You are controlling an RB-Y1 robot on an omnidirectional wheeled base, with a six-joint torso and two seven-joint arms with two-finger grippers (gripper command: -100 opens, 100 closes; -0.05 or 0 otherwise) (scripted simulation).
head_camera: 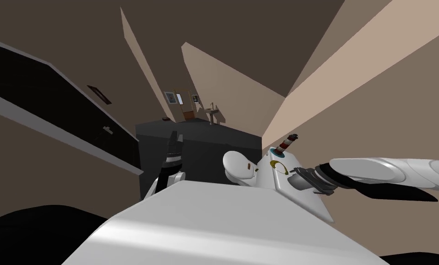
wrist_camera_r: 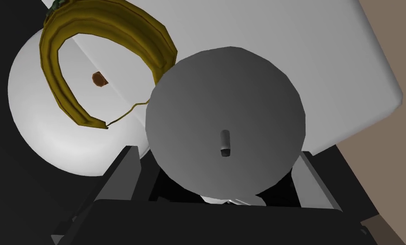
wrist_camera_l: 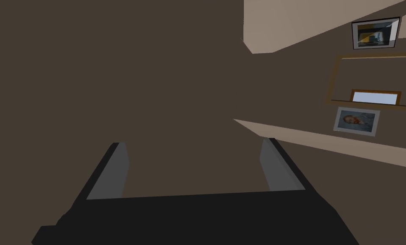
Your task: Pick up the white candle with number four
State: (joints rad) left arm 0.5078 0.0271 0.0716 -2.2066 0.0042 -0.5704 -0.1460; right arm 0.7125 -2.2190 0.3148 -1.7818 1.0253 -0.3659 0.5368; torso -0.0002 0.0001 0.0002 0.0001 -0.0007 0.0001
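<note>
White toilet [wrist_camera_r: 325, 51] in a brown-walled room, and my right claw [wrist_camera_r: 219, 149] hangs over it, spread wide around the grey candle [wrist_camera_r: 240, 93].

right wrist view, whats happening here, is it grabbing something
The right gripper is poised over a grey, round candle, looking down at its top and wick. Its fingers stand open on either side, so the candle is not gripped yet. The candle stands on a white surface next to a yellow, ring-shaped object. The left gripper is open and holds nothing.
</note>
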